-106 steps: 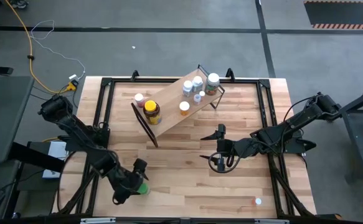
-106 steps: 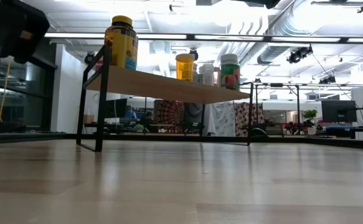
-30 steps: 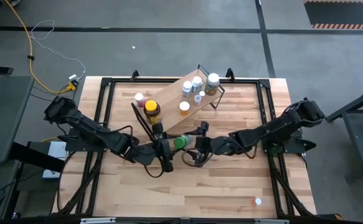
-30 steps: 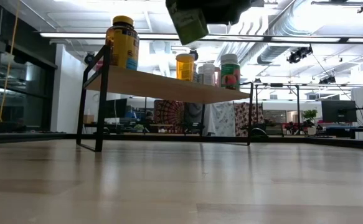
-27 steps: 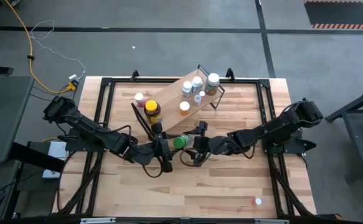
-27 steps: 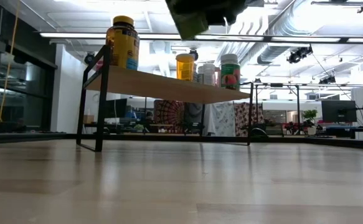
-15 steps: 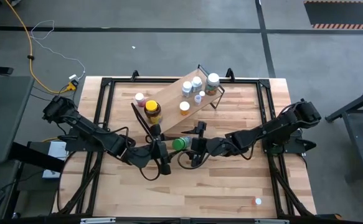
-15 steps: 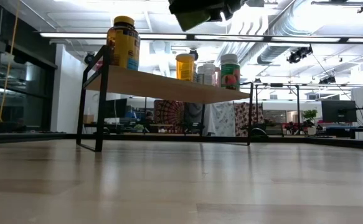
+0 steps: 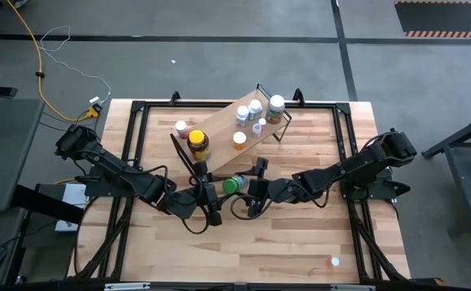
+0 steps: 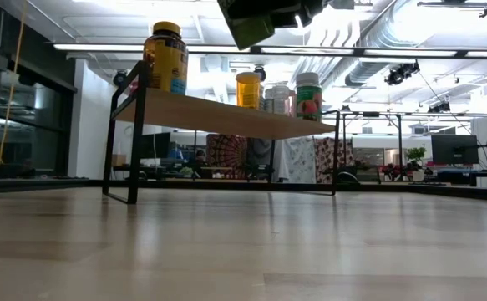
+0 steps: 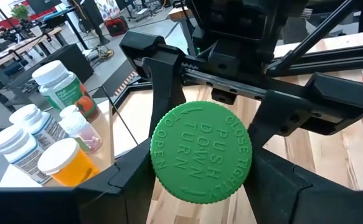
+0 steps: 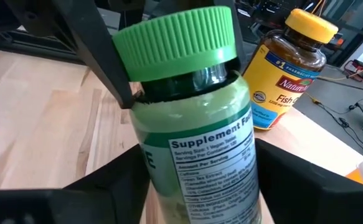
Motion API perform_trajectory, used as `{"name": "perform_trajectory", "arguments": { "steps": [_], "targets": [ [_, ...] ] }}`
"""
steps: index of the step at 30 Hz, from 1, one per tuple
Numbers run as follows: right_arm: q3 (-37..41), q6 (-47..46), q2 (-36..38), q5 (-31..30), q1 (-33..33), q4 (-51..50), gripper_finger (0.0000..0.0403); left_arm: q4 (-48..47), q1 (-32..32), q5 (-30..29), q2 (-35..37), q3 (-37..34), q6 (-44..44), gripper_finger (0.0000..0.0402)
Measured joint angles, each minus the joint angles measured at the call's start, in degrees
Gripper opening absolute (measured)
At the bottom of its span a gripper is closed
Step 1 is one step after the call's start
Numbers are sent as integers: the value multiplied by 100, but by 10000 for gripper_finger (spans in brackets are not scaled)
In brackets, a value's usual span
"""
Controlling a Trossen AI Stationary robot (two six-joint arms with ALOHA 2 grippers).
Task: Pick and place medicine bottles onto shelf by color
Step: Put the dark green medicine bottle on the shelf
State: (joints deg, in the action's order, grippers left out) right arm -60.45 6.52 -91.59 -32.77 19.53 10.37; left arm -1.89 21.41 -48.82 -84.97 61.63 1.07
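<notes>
A green-capped green bottle (image 9: 233, 184) hangs in the air above the middle of the table, lying about level between my two grippers. My left gripper (image 9: 219, 189) is at its cap end (image 11: 201, 152). My right gripper (image 9: 249, 187) is at its body (image 12: 197, 162). Both are shut on it. Just beyond stands the shelf (image 9: 223, 139), its wire ends on the table. On the shelf are an amber jar with a yellow lid (image 9: 197, 145), an orange bottle (image 9: 239, 140) and several white ones (image 9: 255, 109). My left gripper pinches the bottle at its cap end, one finger on each side of the cap's rim (image 11: 161, 171). One finger (image 12: 116, 68) reaches to the neck under the cap. The fingers come level from the table's left, along the bottle, which is clear of the table. My right gripper has the labelled body (image 12: 237, 155) between its two fingers, one on each side. The fingers come about level from the table's right and lie along the bottle from its base end. The cap points away from this gripper.
A pink-capped bottle (image 9: 180, 128) stands on the left end of the shelf. A small bottle (image 9: 334, 261) lies near the front right corner. Black frame rails (image 9: 138, 145) run along the table's sides. Bare wood lies in front of the grippers.
The green bottle, held in the air between the two grippers, has shifted a little toward the table's left and turned slightly. Both arms have stayed about where they were.
</notes>
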Motion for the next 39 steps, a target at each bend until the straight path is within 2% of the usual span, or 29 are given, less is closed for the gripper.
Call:
{"name": "perform_trajectory", "arguments": {
  "steps": [7,11,17,22,27,30,33,36,39],
  "targets": [
    [0,6,2,-2,0,7,212,7,0,26,0,0,5,197],
    [0,78,4,-4,0,-27,214,2,0,71,0,0,-73,204],
    [9,137,45,20,2,-410,216,-24,205,51,34,-2,-365,239],
    [9,-194,252,-140,1,-1082,216,-224,495,33,171,-9,-387,262],
    [189,-503,483,-153,-2,-1418,216,-700,778,125,481,-4,-199,265],
    [557,-499,606,-153,-21,-1126,216,-1038,894,406,716,-6,1,262],
    [980,-420,781,-148,-126,-388,216,-919,944,645,959,-266,34,260],
    [1398,-301,908,16,-292,475,216,-173,889,901,1283,-782,-254,259],
    [1743,-201,964,133,-472,1335,216,620,710,1531,1763,-1273,-433,259]
  ]
}}
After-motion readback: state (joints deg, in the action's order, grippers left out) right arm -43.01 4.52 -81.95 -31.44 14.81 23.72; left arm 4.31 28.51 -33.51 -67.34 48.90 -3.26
